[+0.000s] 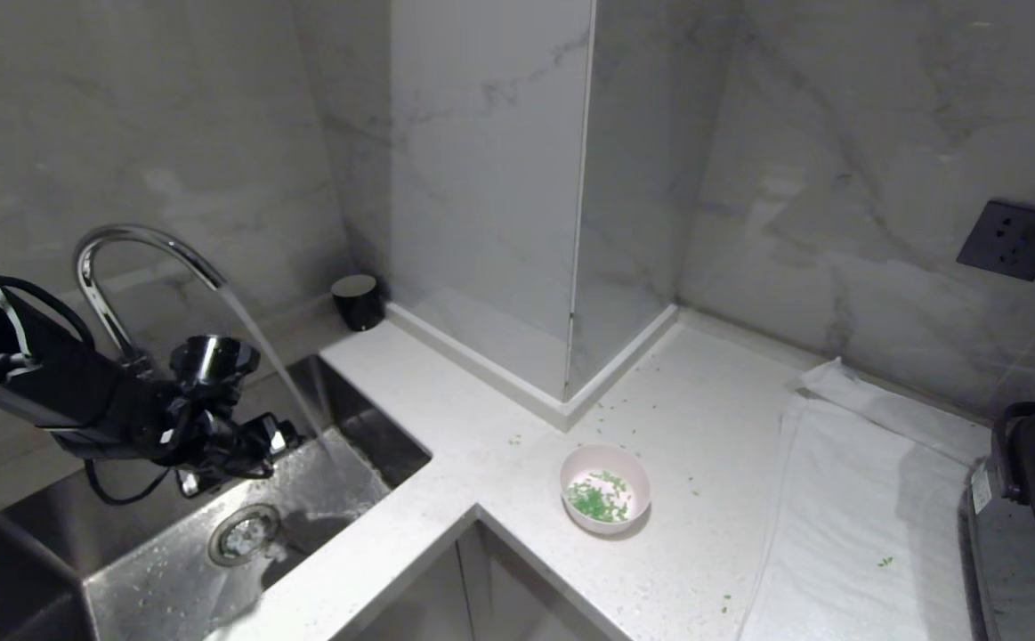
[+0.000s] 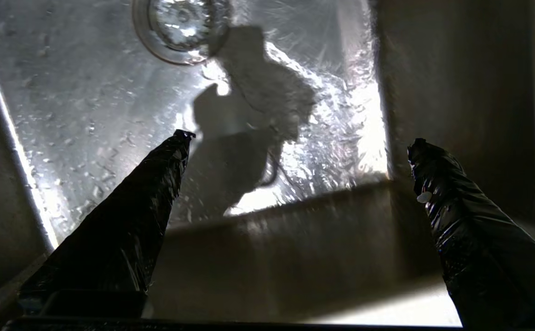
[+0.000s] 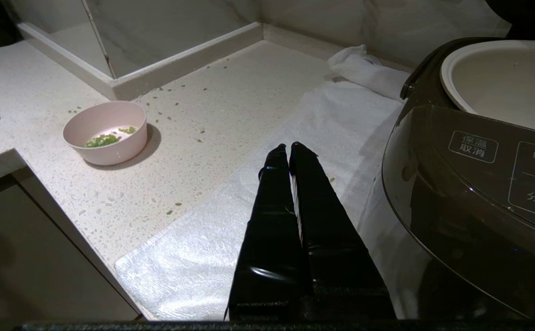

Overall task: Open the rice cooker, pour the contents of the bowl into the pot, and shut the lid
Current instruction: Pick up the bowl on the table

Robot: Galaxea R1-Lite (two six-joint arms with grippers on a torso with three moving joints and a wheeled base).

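Your left gripper (image 2: 297,142) hangs wide open, empty, over the sink (image 1: 125,579) — bowl (image 1: 605,489) sits well off toward the rice cooker (image 3: 469,193). Approach its rim level — contents (image 1: 599,499) lie loose.

A home kitchen is showing here: a steel sink (image 1: 170,570) is taking water running from a curved tap (image 1: 125,258), marble-look walls (image 1: 837,178) are surrounding a speckled white table (image 1: 446,401), and a rice cooker (image 3: 469,184) is sitting on a towel (image 1: 855,516).
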